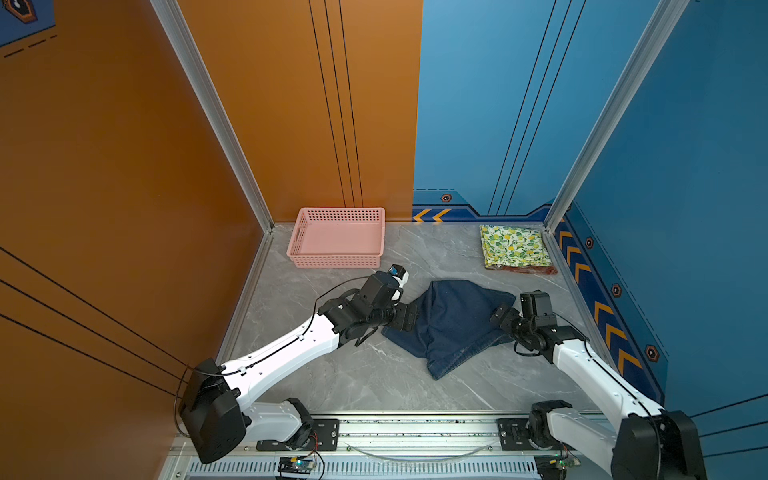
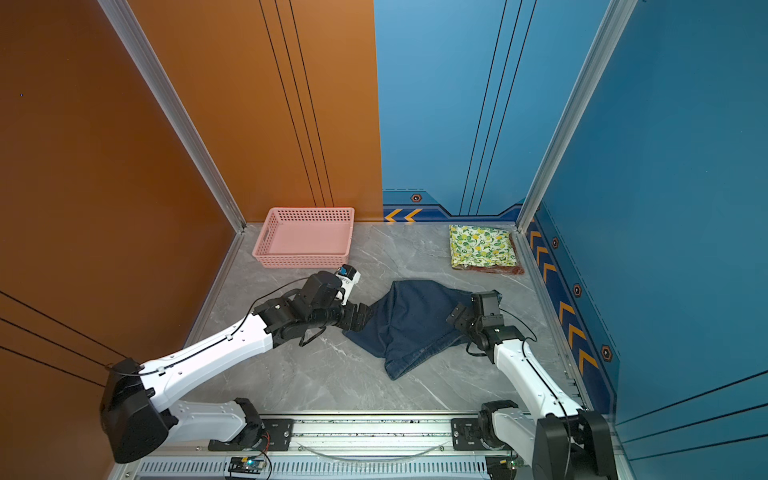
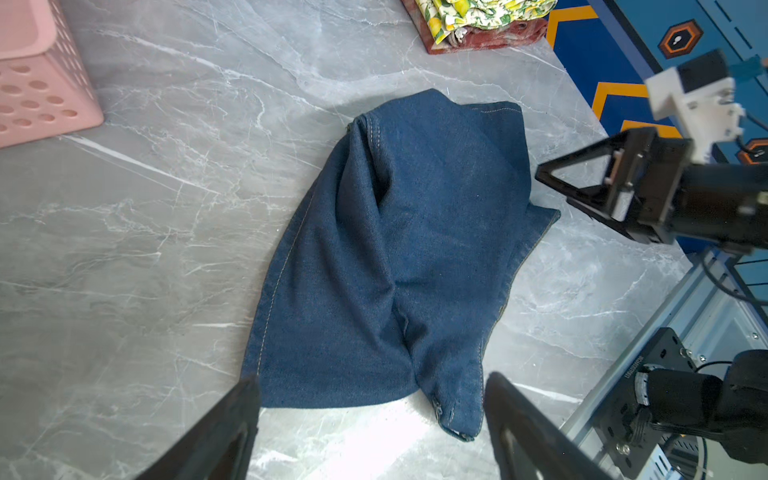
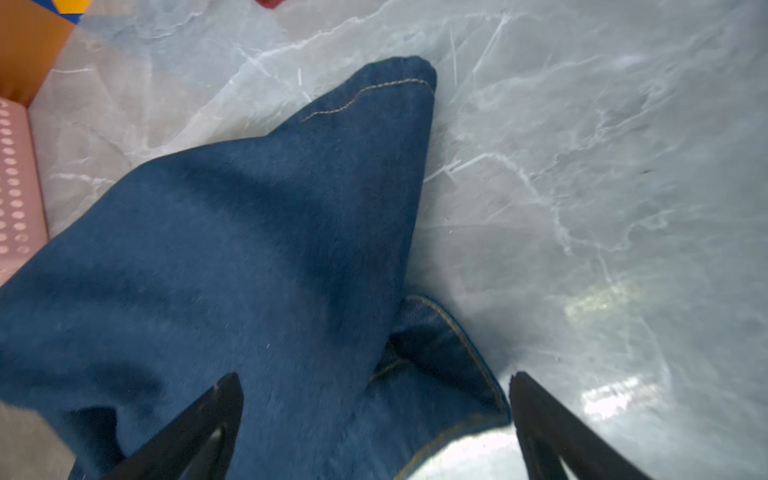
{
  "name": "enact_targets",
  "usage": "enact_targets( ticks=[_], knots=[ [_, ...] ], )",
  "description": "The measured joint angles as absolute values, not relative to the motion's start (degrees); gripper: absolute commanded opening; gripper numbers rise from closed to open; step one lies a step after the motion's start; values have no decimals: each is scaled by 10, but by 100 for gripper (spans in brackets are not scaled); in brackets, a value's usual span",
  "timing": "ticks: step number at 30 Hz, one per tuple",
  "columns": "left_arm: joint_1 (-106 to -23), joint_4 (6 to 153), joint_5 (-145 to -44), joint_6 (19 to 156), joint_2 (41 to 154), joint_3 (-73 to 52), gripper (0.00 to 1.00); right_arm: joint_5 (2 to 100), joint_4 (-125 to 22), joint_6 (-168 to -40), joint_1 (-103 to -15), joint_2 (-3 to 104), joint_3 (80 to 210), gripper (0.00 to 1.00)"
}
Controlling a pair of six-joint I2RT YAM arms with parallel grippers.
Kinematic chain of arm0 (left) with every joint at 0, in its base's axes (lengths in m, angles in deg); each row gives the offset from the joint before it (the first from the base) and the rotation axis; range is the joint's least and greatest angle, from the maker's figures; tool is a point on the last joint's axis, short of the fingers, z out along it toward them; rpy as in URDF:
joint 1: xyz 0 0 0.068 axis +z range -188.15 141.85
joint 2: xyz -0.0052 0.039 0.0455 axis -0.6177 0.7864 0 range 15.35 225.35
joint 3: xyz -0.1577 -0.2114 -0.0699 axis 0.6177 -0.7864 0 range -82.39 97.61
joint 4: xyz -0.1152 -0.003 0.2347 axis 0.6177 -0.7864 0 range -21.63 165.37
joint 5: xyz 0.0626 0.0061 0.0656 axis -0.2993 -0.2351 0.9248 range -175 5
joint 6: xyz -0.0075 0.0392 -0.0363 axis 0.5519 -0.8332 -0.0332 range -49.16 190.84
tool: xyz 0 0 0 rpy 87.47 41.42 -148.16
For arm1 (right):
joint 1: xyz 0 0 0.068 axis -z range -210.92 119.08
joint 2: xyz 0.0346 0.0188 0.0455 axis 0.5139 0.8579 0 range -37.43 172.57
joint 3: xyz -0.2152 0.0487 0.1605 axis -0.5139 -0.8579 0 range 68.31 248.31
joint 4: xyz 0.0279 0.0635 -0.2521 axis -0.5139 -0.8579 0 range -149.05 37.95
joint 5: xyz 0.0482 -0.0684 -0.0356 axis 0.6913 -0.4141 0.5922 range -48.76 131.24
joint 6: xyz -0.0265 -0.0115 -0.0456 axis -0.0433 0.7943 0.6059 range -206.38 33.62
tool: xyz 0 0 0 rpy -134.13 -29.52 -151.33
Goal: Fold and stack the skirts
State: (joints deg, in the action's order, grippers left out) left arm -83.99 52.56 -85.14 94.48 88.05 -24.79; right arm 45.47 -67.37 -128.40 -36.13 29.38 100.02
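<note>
Blue denim skirt (image 1: 453,324) rumpled on table (image 1: 374,374) | I see left gripper (image 3: 372,380) wide open, skirt edge between its fingers (image 3: 224,432), unclamped | right gripper (image 4: 374,376) wide open, straddling hem, gripping nothing | lemon skirt (image 1: 513,245) atop plaid skirt (image 1: 530,270), far right corner

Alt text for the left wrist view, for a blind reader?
A rumpled denim skirt lies on the grey table ahead of the open left gripper. The right gripper is at its right side; beyond are a pink basket and a lemon-print skirt atop a rust-red one.
</note>
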Motion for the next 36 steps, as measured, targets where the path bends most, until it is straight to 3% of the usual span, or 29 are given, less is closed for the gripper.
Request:
enact_targets(
  ticks=[3,6,7,9,12,13,17,22,23,25,27,31,36],
  knots=[
    [-843,522,-846,944,871,-258,85,470,-623,-1285,-346,389,1019,100],
    [-843,519,-839,942,871,-265,85,477,-570,-1285,-347,456,1057,87],
    [-843,519,-838,942,871,-268,85,480,-553,-1282,-349,476,1067,77],
    [-843,519,-837,940,871,-274,85,481,-529,-1280,-355,501,1080,45],
    [-834,523,-838,938,871,-287,85,475,-518,-1267,-372,514,1101,7],
    [-828,527,-840,938,871,-294,85,473,-516,-1262,-379,513,1111,0],
    [-789,542,-853,938,866,-317,84,439,-527,-1233,-419,495,1159,0],
    [-734,551,-866,943,829,-339,82,364,-569,-1183,-554,446,1268,0],
    [-726,555,-867,945,822,-341,82,355,-572,-1177,-578,445,1292,8],
    [-712,566,-868,953,808,-348,82,350,-572,-1166,-628,460,1342,51],
    [-704,580,-868,960,798,-358,82,357,-582,-1154,-657,499,1396,73],
    [-702,590,-869,975,783,-382,82,383,-611,-1126,-679,579,1460,93],
    [-707,594,-870,994,758,-421,82,383,-677,-1118,-659,540,1398,97]
  ],
)
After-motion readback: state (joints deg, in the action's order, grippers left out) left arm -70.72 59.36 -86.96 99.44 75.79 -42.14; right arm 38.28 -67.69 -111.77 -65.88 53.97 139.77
